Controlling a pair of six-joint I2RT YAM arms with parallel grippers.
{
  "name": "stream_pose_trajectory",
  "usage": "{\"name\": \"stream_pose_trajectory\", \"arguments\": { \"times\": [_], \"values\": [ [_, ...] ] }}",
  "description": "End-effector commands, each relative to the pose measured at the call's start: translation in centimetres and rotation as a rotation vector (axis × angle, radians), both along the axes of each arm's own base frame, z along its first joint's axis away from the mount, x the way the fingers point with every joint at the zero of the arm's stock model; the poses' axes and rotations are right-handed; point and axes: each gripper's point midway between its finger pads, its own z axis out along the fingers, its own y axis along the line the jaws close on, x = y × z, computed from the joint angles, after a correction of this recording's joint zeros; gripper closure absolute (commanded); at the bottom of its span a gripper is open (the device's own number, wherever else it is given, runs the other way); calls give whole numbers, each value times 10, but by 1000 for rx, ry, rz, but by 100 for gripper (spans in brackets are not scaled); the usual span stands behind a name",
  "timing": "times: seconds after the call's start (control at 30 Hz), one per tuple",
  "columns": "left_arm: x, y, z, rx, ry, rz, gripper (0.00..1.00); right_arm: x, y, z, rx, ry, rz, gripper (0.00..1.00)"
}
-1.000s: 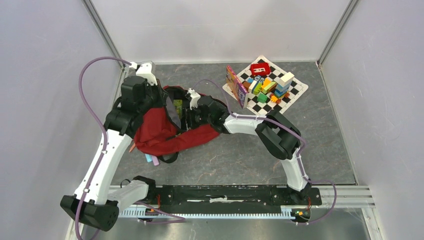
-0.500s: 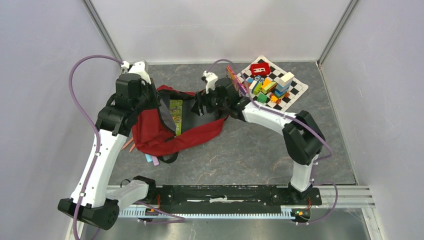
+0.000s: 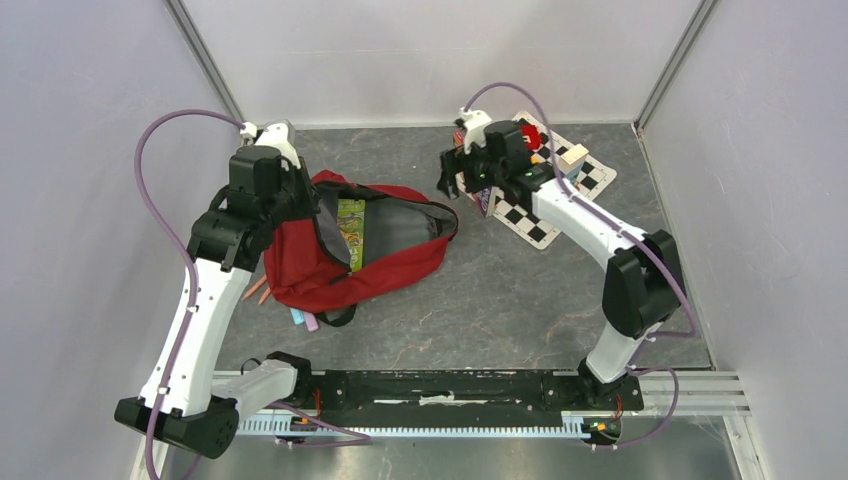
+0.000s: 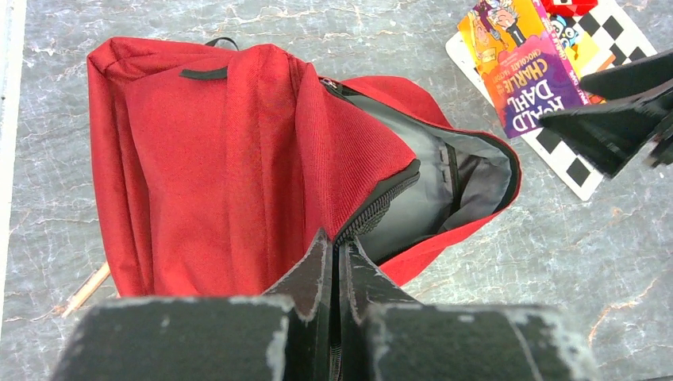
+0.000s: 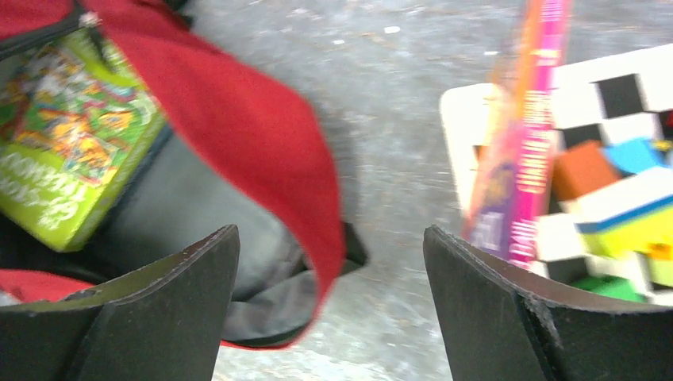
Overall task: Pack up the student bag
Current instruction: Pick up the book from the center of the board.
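The bag (image 3: pixel 400 265) lies open, left of centre in the top view. The left gripper (image 4: pixel 336 250) is pinched closed, apparently on its zip edge. The right gripper (image 5: pixel 329 238) gapes wide and empty near a book (image 5: pixel 520 143).

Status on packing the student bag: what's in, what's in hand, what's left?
Done: a green book lies inside the open student bag. In hand: the left gripper is shut on the bag's zipper edge, holding it open; the right gripper is open and empty, between bag and the Roald Dahl book. Left: that book, the blocks on the checkered mat, pencils beside the bag.
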Motion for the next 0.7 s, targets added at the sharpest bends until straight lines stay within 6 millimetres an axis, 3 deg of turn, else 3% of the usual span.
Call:
{"name": "stream_pose_trajectory", "arguments": {
  "times": [0.0,0.13,0.2,0.67],
  "values": [
    [-4,0,39,-76,-117,25,98,31,-63,43,-58,-110,-130,10],
    [-5,-2,40,-97,-127,18,98,53,-97,53,-52,-119,-207,9],
    [-5,-4,38,-102,-122,7,98,60,-103,58,-35,-106,-209,8],
    [7,-16,43,-184,-149,5,98,86,-83,12,-13,0,-136,16]
  ]
}}
